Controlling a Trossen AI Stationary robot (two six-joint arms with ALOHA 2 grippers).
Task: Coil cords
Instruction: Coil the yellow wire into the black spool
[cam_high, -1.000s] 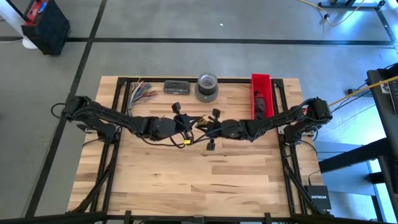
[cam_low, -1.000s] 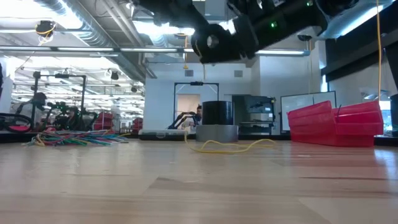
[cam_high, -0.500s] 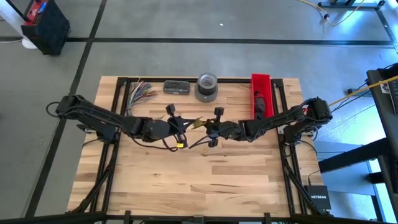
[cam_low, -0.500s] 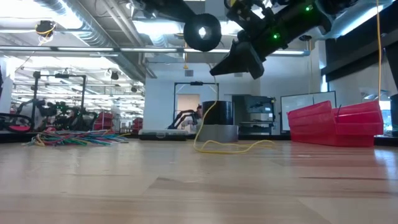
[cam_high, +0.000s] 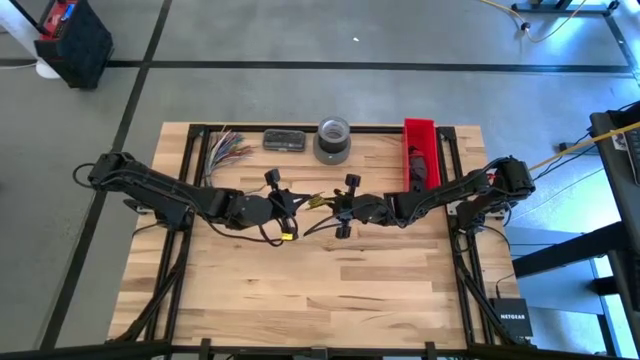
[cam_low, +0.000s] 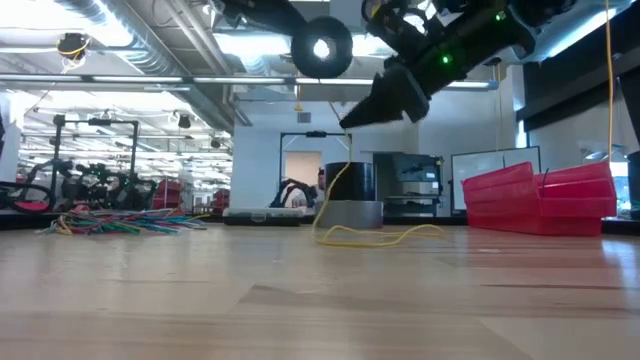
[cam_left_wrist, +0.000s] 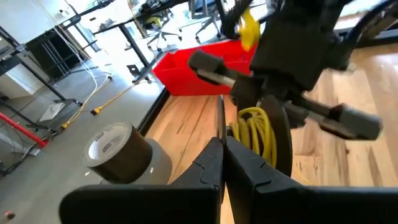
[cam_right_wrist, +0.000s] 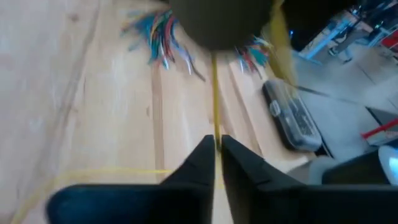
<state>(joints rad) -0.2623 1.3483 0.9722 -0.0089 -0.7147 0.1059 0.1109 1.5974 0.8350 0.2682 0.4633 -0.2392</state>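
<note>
The cords are a yellow cord partly wound into a round black puck-sized bundle (cam_low: 320, 47), held high above the table's middle. In the left wrist view the yellow turns (cam_left_wrist: 255, 134) show on the bundle's face. My left gripper (cam_high: 283, 206) is shut on the bundle. My right gripper (cam_high: 340, 208) stands just to the right of it, shut on the cord. Below the two grippers the cord (cam_low: 333, 190) hangs to the table, and its loose end (cam_low: 385, 237) lies there in a slack loop. My left gripper pinches the bundle's thin dark rim (cam_left_wrist: 221, 118) between its two fingers, coming nearly level from the table's left. The bundle is lifted clear and stands on edge. My right gripper has the yellow strand (cam_right_wrist: 215, 118) between its two fingers, which lie along it. It comes from the table's right, slanting down. The strand runs straight from the fingers to the bundle.
A grey tape roll (cam_high: 333, 140), a flat dark case (cam_high: 284, 140) and a fan of multicoloured wires (cam_high: 225, 145) sit along the far edge. A red bin (cam_high: 420, 152) stands at the far right. The near half of the table (cam_high: 320, 290) is bare wood.
My left gripper has carried the bundle toward the table's left and a little up, away from my right gripper. A stretch of yellow cord now shows between them and hangs to the table. My right gripper has moved a little down and to the right, and tipped and rolled.
</note>
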